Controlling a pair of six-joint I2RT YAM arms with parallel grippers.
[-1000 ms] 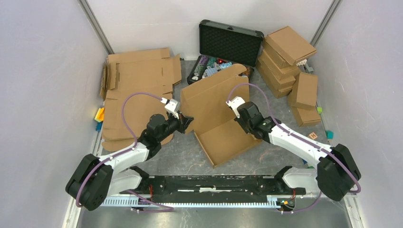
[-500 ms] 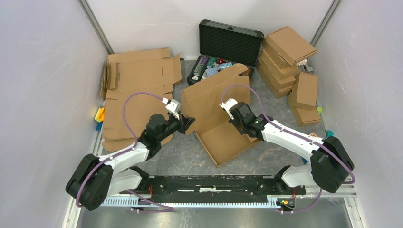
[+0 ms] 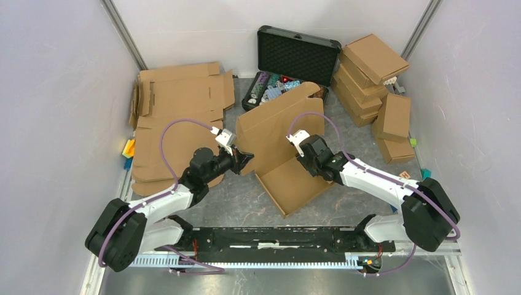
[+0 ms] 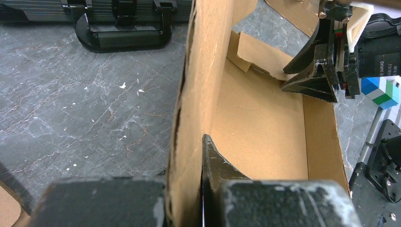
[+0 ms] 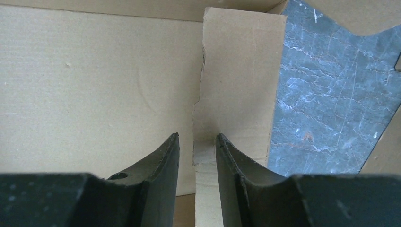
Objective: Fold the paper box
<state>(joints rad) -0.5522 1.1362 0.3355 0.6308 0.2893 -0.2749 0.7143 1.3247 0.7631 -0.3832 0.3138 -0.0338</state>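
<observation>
The paper box [image 3: 293, 183] is a brown cardboard piece in the middle of the table, with its base flat and a large panel [image 3: 276, 123] standing upright. My left gripper [image 3: 243, 161] is shut on the left edge of that panel. In the left wrist view the wall [image 4: 201, 85] runs straight out from between the left gripper's [image 4: 201, 142] jaws. My right gripper [image 3: 302, 153] is inside the box at the panel's right end. In the right wrist view the right gripper [image 5: 197, 138] stands open, a narrow side flap [image 5: 239, 71] face-on beyond the fingertips.
An open black case [image 3: 298, 52] with colourful chips stands behind the box. Folded cardboard boxes [image 3: 372, 74] are stacked at the back right. Flat cardboard blanks [image 3: 178, 107] lie at the left, with coloured blocks [image 3: 128, 149] beside them.
My right gripper has opened off the side flap and moved down a little. The box has turned slightly on the table. My left gripper keeps its hold on the panel.
</observation>
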